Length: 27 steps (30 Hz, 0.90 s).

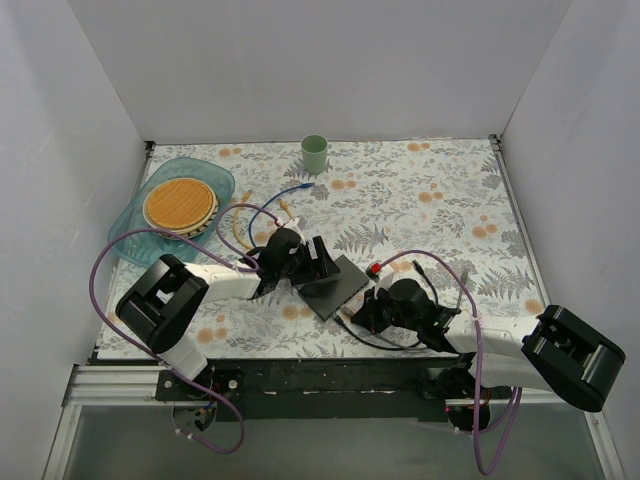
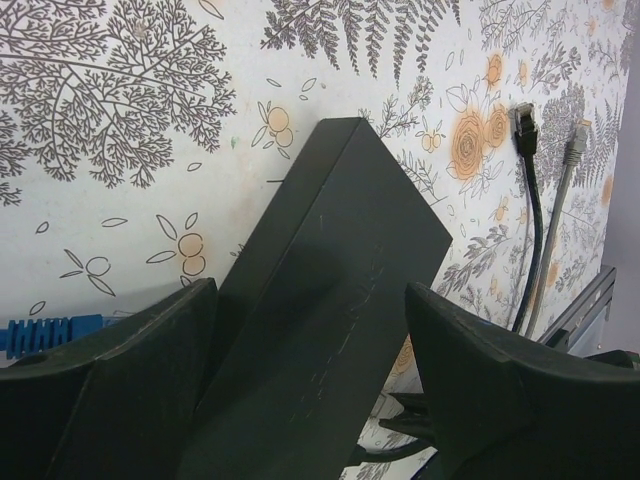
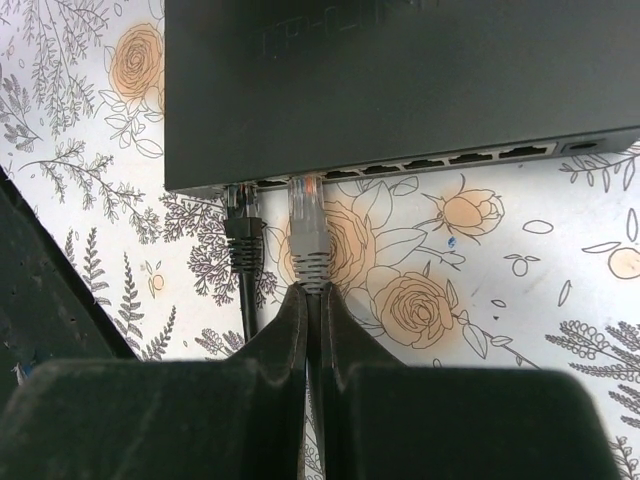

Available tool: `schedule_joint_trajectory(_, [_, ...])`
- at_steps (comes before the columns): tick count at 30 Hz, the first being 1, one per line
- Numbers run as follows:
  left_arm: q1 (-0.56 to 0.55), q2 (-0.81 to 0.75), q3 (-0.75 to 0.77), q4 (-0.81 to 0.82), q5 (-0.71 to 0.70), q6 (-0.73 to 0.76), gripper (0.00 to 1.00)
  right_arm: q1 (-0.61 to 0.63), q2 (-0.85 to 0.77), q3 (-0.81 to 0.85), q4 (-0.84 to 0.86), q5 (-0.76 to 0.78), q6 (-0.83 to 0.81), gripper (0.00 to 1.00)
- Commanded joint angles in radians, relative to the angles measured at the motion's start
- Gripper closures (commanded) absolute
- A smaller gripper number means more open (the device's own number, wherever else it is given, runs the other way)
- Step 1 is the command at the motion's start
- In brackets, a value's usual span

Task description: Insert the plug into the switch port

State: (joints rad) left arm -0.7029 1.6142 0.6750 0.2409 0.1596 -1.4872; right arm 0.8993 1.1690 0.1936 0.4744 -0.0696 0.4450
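- Top view: your switch point(image 1: 338, 286) lies flat mid-table, with its long axis running from 2 to 8 o'clock.
- The left claw point(image 1: 312, 262) sits at its 10 o'clock side and the right claw point(image 1: 366, 312) at its 4 o'clock. The right claw is the one on the socket side.
- From up here the jaws are too small to read, and the plug is lost under the right wrist.
- Left wrist: your left claw point(image 2: 310, 298) stands wide, one finger on either side of the switch, which runs away toward 12 o'clock.
- The left finger point(image 2: 130, 390) looks to be against the edge, but a sliver of cloth point(image 2: 120, 150) shows by the right one. I'd say you're bracketing the box here, not clamping it.
- The socket edge doesn't show in this view. Two loose leads point(image 2: 530, 210) lie at 2 o'clock, and a blue plug point(image 2: 40, 335) is cut off at 8 o'clock.
- Right wrist: your right claw point(image 3: 312, 300) is pinched tight on the grey lead just behind the plug point(image 3: 308, 225).
- The switch is dead ahead at 12 o'clock, and its ports point(image 3: 450, 160) run across from 9 to 3.
- The plug's long axis runs 6 to 12, square to that face, and it lines up on the second port from the left. A black plug point(image 3: 243, 222) sits in the port at its 9 o'clock.
- Judging from that, the next move is a straight push toward 12.
- The tip is at the port mouth, under the lip's shadow. You can't tell how deep it is or whether it has latched.
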Motion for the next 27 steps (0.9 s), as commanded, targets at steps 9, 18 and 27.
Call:
schedule_joint_trajectory(9, [-0.009,-0.013,-0.060,-0.153,0.020,0.008,0.24,0.000,-0.005,0.035,0.056,0.094,0.029,0.99])
schedule_joint_trajectory(18, [-0.010,-0.069,-0.092,-0.152,0.023,-0.010,0.24,0.000,0.037,0.061,0.049,0.087,0.057,0.99])
schedule_joint_trajectory(27, [-0.017,-0.076,-0.097,-0.135,0.050,-0.028,0.24,0.001,0.089,0.081,0.081,0.010,0.034,0.99])
